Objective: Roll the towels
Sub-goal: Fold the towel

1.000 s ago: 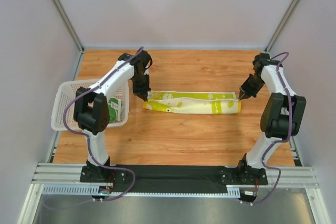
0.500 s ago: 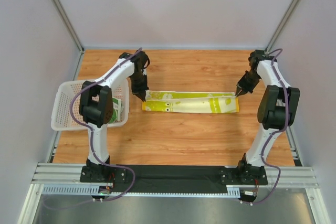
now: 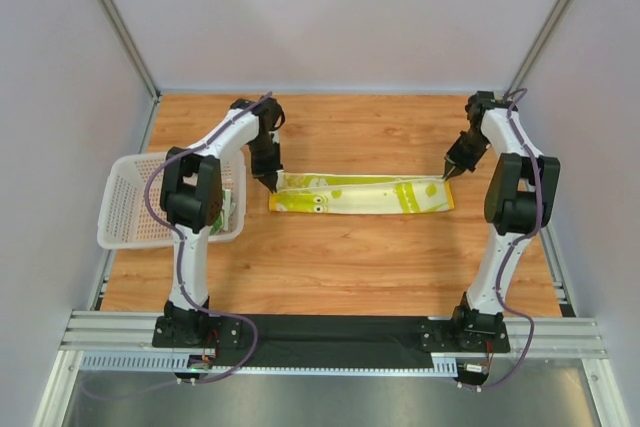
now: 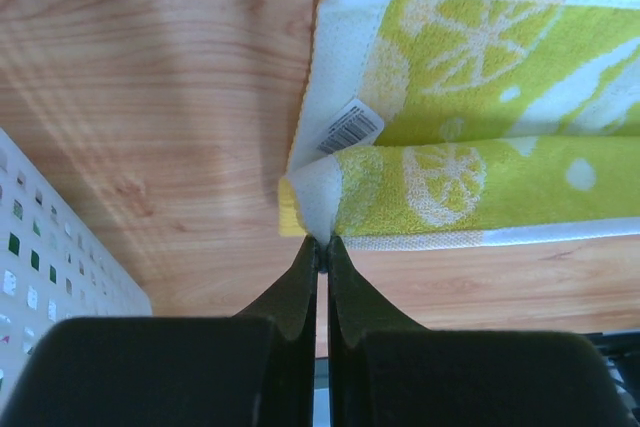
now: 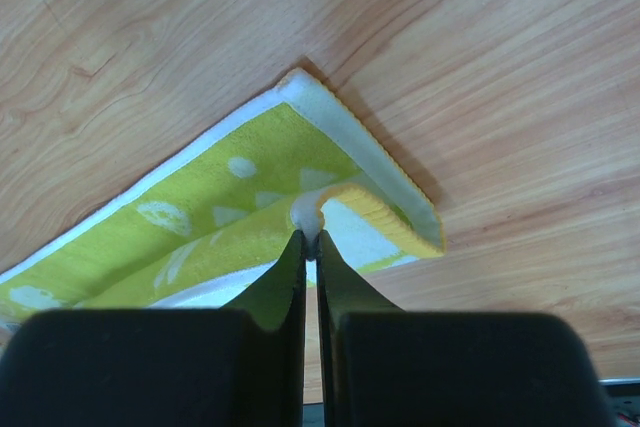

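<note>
The desk carries both arms at its near edge. Along the left edge stands a white mesh basket. The green towel lies inside it against the right wall, partly hidden by the left arm. Beyond the middle of the desk, the lime towel lies folded lengthwise into a long narrow strip. The strip runs left to right, parallel to the near edge, and sits well apart from the far edge. Its left end lies near the basket without touching it. The left jaws are clamped together on the left corner of the lime towel's raised upper layer, pinching its white hem clear of the lower layer. A barcode label shows on the hem just beyond the grip point, and the basket wall appears at the lower left of the left wrist view. The right jaws are clamped together on the right corner of the lime towel's raised upper layer. There the upper layer is lifted slightly off the lower one, exposing the yellow edge. Both tips point down at the desk surface, with the strip drawn straight between them.
</note>
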